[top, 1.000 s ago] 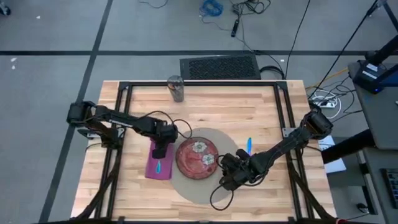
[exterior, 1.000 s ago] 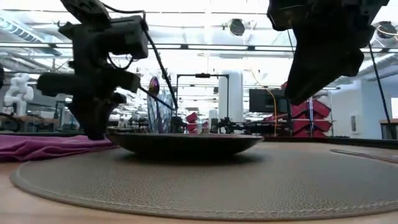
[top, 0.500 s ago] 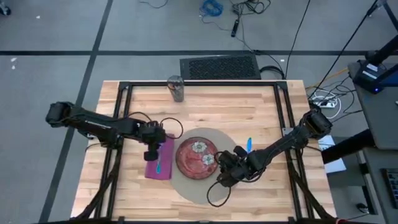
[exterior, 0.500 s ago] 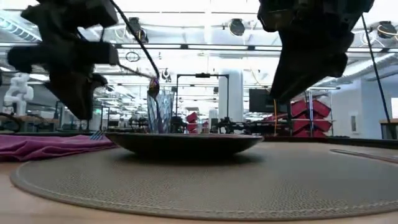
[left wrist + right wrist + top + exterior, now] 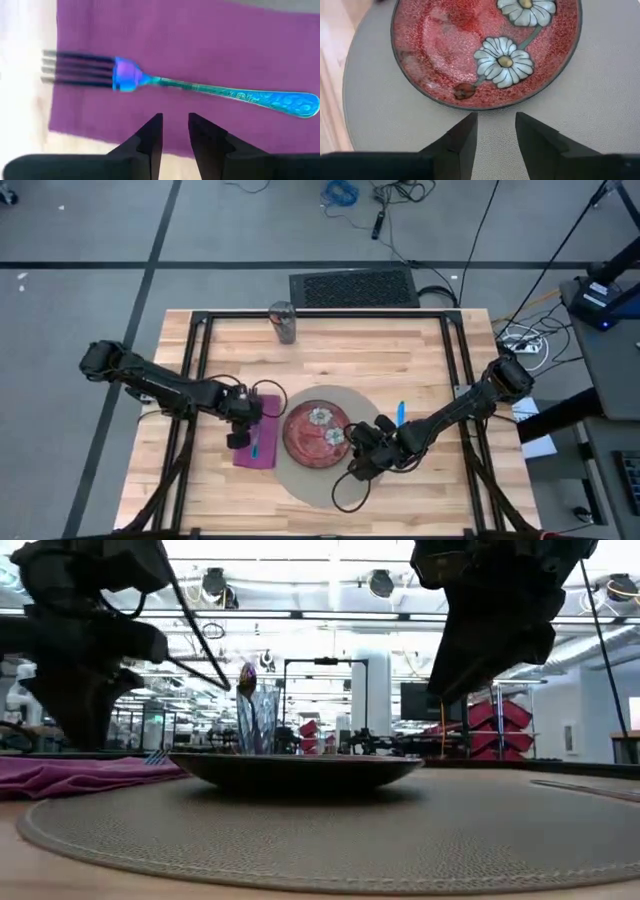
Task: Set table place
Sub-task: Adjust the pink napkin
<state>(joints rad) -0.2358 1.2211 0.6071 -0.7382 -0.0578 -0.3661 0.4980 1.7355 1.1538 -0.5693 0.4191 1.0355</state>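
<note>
A purple napkin (image 5: 200, 35) lies on the table (image 5: 350, 365), left of the round beige mat (image 5: 320, 485). A blue-green fork (image 5: 190, 86) rests flat on the napkin (image 5: 266, 456). My left gripper (image 5: 175, 120) hovers open, with a narrow gap, over the napkin's left edge (image 5: 238, 435), beside the fork and touching nothing. A red plate with white daisies (image 5: 450, 45) sits on the mat. My right gripper (image 5: 496, 120) hangs open above the mat just off the plate's near-right rim (image 5: 355, 465), holding nothing.
A glass (image 5: 283, 322) stands at the table's far edge, and a blue utensil (image 5: 400, 415) lies on the wood right of the mat. A black rail frame (image 5: 200, 360) borders the table. Bare wood stretches between the glass and the plate.
My left gripper has drawn back from over the napkin's middle toward the table's left edge, and its arm has folded back. The fork stays flat on the napkin. My right gripper has edged slightly closer to the plate.
</note>
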